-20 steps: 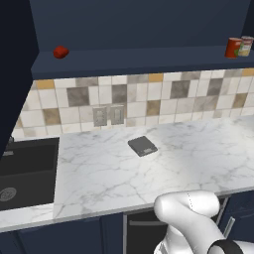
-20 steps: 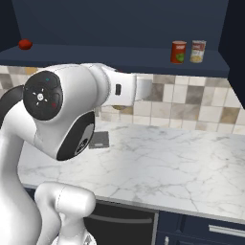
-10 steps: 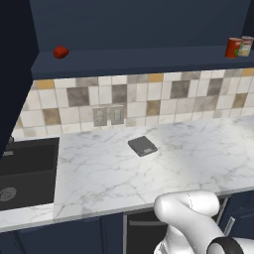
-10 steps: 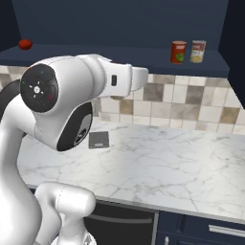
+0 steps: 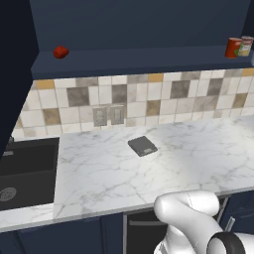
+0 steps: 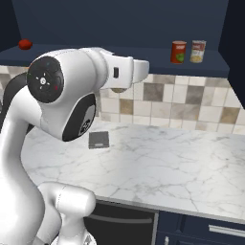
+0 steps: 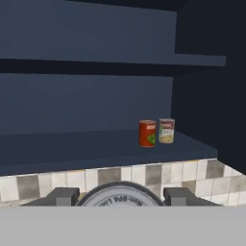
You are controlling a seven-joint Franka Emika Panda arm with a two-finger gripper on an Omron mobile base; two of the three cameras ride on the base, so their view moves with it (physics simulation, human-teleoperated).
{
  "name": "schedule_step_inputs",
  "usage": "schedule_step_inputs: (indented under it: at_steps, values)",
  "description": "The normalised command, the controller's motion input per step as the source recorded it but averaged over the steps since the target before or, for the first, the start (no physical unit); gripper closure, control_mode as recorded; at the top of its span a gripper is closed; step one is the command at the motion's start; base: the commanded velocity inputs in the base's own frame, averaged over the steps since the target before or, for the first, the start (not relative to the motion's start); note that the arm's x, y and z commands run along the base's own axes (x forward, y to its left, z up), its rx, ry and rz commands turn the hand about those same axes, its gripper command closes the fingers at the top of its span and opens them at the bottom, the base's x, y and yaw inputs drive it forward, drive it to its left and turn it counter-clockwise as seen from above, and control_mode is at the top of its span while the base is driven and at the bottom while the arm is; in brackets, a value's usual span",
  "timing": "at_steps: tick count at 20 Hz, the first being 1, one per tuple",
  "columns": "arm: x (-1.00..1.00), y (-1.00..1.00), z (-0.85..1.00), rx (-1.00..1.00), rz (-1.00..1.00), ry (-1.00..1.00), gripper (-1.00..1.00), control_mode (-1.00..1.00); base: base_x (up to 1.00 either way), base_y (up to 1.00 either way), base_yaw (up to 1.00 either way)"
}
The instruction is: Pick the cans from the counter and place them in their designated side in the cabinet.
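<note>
A tiled backsplash (image 5: pixel 149 96) in beige, grey and ochre squares runs along the wall, with a double wall switch (image 5: pixel 108 116). A dark sink basin (image 5: pixel 25 168) sits at the far left.

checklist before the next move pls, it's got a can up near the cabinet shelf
1. Grip: ok. The gripper is shut on the silver-topped can.
2. Cans on the shelf: ok. The red can and the yellow-labelled can stand upright, side by side, at the right end of the cabinet.
3. Free shelf to the left of the red can: ok.
4. Red lump: ok, at the far left end of the shelf.
5. Which side the held can belongs on: cannot tell, its label is hidden.
</note>
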Motion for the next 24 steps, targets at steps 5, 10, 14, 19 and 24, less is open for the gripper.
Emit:
schedule_step_inputs:
  at_steps: [5,10,14,19,24]
  values:
    - [0.18,0.02,0.08,0.00,0.00,0.00,1.00,-1.00,0.00,0.00,0.00]
    - [0.19,0.00,0.04,0.00,0.00,0.00,1.00,-1.00,0.00,0.00,0.00]
    - [0.20,0.01,0.00,0.00,0.00,0.00,1.00,-1.00,0.00,0.00,0.00]
    - [0.20,0.01,0.00,0.00,0.00,0.00,1.00,-1.00,0.00,0.00,0.00]
    - [0.23,0.00,0.00,0.00,0.00,0.00,1.00,-1.00,0.00,0.00,0.00]
